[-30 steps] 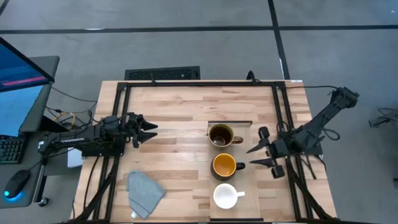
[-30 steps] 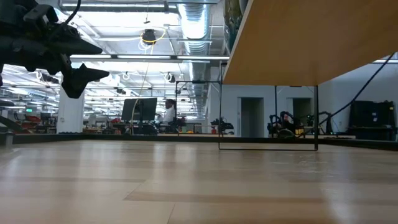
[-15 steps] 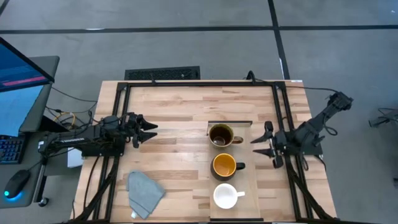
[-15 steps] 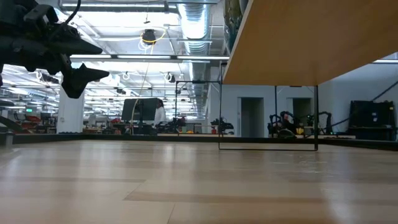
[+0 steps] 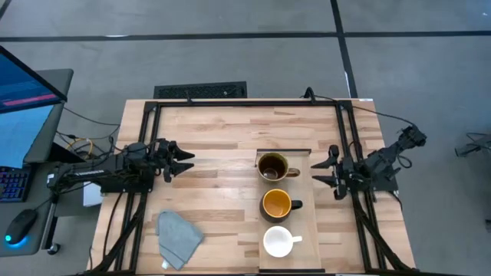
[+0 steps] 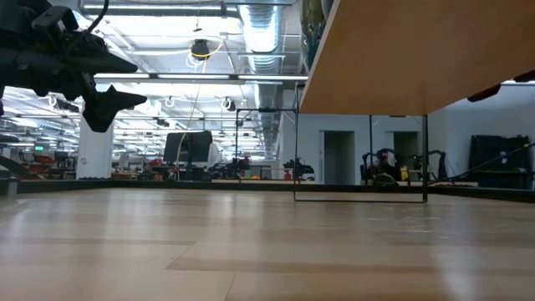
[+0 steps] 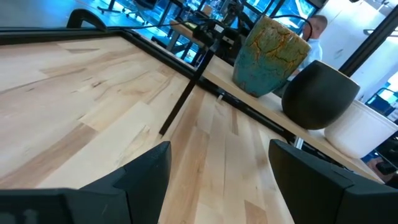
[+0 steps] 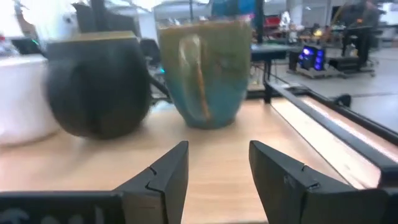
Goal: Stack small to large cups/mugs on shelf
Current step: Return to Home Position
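Three mugs stand upright in a row on the pale wooden shelf (image 5: 303,230). The glossy brown mug (image 5: 272,167) is farthest; its side shows blue-green glaze in the right wrist view (image 8: 208,68). The yellow-inside dark mug (image 5: 278,204) is in the middle and the small white mug (image 5: 278,241) nearest. My right gripper (image 5: 321,170) is open and empty just right of the shelf, level with the brown mug, pointing at it (image 8: 217,168). My left gripper (image 5: 186,161) is open and empty over the table's left part, well clear of the mugs (image 7: 217,174).
A grey-blue cloth (image 5: 179,234) lies on the table near the front left. Black frame rails (image 5: 146,146) run along the table's left and right sides. In the low view the shelf (image 6: 401,50) fills the upper right and my left gripper (image 6: 134,82) hangs at upper left.
My right gripper has moved toward the table's far edge and a little toward the right edge, from beside the yellow-inside mug to beside the brown mug, its arm folding back. The mugs have kept still.
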### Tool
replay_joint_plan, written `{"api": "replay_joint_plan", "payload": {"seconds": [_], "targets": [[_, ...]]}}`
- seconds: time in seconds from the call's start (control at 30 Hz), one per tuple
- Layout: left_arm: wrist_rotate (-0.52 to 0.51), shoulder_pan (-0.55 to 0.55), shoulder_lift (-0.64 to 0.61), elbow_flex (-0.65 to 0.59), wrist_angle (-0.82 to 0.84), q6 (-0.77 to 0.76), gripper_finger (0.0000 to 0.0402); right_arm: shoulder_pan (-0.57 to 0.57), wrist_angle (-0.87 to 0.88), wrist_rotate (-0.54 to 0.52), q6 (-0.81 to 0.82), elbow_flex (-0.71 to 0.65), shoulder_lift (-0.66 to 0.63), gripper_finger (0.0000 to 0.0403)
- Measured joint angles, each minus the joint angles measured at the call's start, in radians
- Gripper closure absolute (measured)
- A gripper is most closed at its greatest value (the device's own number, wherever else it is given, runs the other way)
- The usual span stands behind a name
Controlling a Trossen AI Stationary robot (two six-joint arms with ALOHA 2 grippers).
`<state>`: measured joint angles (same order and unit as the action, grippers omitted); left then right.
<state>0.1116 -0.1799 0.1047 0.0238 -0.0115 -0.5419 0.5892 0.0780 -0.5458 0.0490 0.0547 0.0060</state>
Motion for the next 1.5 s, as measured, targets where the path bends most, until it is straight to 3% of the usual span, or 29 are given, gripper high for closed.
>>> {"api": "replay_joint_plan", "payload": {"seconds": [0.5, 0.73, 0.93, 1.13, 1.5], "targets": [[-0.021, 0.0, 0.0, 0.0, 0.004, -0.001, 0.0141, -0.057, 0.004, 0.086, -0.019, -0.001, -0.004, 0.0211], [-0.021, 0.0, 0.0, 0.0, 0.004, -0.001, 0.0141, -0.008, 0.012, 0.235, -0.009, -0.001, 0.0, 0.0213], [-0.021, 0.0, 0.0, 0.0, 0.004, -0.001, 0.0141, 0.034, 0.013, 0.238, -0.131, -0.001, 0.002, 0.0215], [-0.022, 0.0, 0.0, 0.0, 0.005, -0.001, 0.0141, 0.073, 0.001, 0.273, -0.129, -0.003, -0.001, 0.0214], [-0.022, 0.0, 0.0, 0.0, 0.005, -0.001, 0.0141, 0.096, 0.016, 0.242, -0.128, 0.036, -0.001, 0.0215]]}}
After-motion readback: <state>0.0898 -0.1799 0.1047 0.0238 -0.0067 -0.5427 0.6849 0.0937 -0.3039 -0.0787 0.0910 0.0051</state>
